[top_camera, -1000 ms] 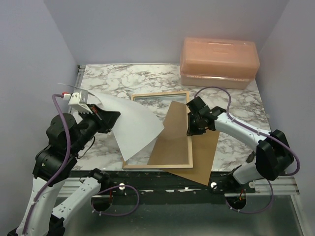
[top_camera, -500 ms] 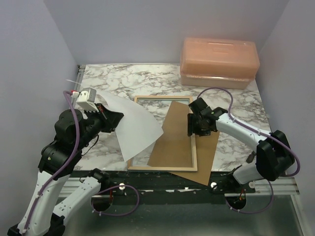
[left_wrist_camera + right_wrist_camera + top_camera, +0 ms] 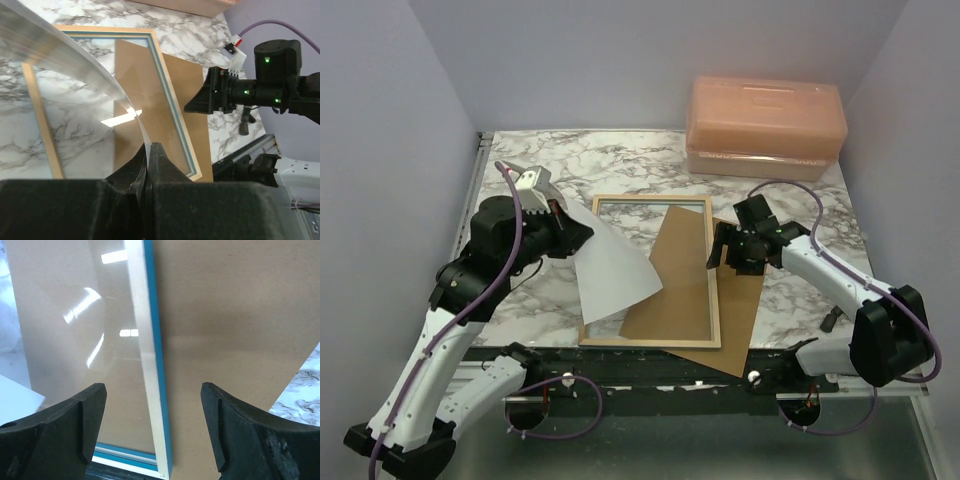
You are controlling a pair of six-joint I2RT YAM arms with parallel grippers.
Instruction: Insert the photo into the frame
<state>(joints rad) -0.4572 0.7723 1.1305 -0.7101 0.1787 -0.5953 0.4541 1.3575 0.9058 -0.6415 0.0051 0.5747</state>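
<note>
L gripper [image 3: 150,155] clamped on photo [image 3: 615,275] edge; sheet curls over frame [image 3: 714,300] at 9 o'clock. R gripper [image 3: 152,405] jaws apart above frame's 3 o'clock rail, board [image 3: 738,320] beneath.

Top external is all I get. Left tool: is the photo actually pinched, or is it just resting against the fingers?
Observer: Pinched. In the left wrist view the left tool is shut on one edge of the photo, and the sheet arcs up and away from it.
Operator: And the right tool, is it holding the frame?
Observer: No. The right wrist view shows the right tool open, one finger on each side of the frame rail and not gripping it.
</note>
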